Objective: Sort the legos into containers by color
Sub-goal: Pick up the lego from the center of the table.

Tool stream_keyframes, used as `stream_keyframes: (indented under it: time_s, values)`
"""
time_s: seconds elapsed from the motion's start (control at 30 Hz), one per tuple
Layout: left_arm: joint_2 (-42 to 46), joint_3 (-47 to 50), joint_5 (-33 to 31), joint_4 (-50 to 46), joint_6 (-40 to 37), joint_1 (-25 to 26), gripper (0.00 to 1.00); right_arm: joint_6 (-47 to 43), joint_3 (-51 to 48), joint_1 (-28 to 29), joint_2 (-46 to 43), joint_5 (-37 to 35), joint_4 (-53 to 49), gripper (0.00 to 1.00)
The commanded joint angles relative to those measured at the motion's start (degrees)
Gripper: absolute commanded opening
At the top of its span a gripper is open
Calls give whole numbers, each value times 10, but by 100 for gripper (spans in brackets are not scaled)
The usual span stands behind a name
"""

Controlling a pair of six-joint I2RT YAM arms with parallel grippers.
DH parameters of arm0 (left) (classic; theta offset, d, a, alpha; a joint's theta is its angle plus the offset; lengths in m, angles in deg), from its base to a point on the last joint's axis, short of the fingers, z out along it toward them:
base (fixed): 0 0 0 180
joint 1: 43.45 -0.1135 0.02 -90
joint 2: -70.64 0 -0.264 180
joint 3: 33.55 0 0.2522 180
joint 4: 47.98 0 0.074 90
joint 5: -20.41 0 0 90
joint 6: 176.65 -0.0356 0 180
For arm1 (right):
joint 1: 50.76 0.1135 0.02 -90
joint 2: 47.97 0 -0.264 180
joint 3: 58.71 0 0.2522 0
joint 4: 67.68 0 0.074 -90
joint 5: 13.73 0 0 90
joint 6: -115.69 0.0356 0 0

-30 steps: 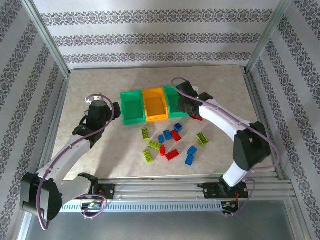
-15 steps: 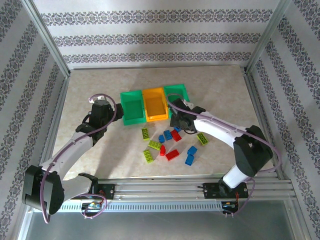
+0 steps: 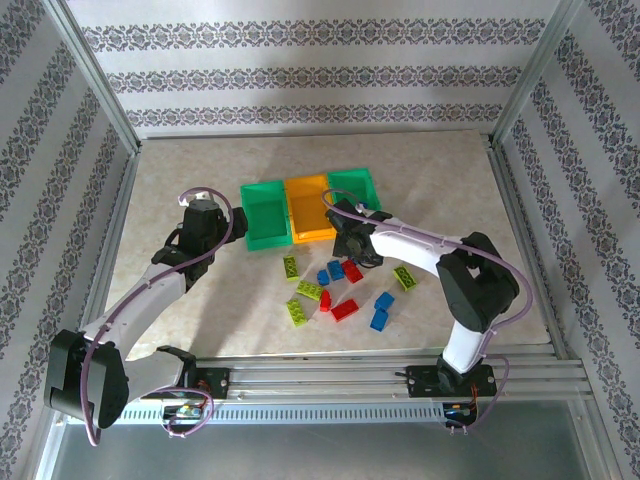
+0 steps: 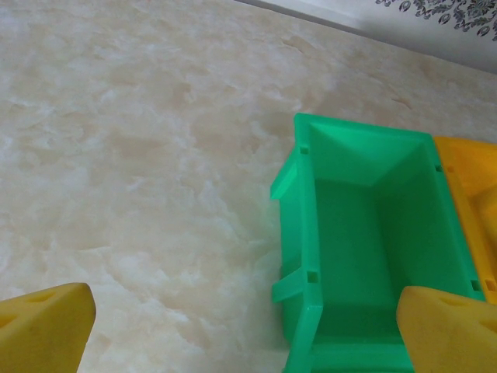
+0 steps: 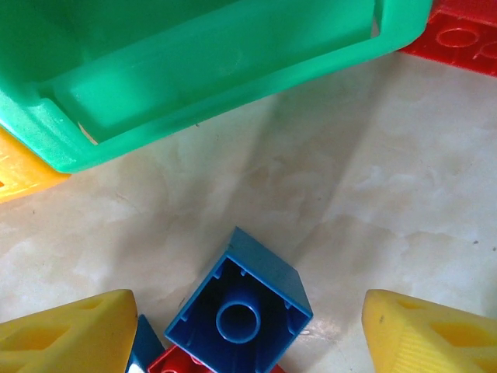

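Observation:
The containers stand in a row at mid-table: a left green bin, an orange bin and a right green bin. Loose legos lie in front of them, among them a yellow-green brick, a blue brick and a red brick. My right gripper hangs open over the pile's far edge. In the right wrist view its jaws flank an upside-down blue brick without touching it. My left gripper is open with nothing in it, beside the left green bin.
A red brick lies against the right green bin's wall. Another red brick and a blue one crowd the upturned blue brick. Metal frame posts and patterned walls enclose the table.
My right gripper has swung left and nearer, from the front of the right green bin to the edge of the pile, and its jaws have widened. The left arm has barely shifted.

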Motion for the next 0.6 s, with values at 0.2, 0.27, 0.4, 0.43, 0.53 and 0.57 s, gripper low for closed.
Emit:
stream_keyframes:
  time_s: [0.2, 0.27, 0.4, 0.43, 0.53, 0.57]
  values:
    - [-2, -14, 0, 16, 10, -4, 100, 21, -15, -25, 14, 14, 12, 66]
    - [-2, -13, 1, 17, 10, -5, 100, 23, -23, -29, 8, 13, 12, 65]
    - [-4, -15, 4, 17, 11, -4, 100, 27, -38, -38, -4, 10, 11, 65]
    - [-5, -15, 5, 17, 11, -4, 100, 29, -41, -40, -7, 11, 11, 64]
    - [-5, -15, 5, 18, 13, -5, 100, 32, -49, -42, -12, 15, 12, 63]
    - [-5, -14, 6, 18, 13, -4, 100, 34, -50, -41, -13, 15, 13, 63]
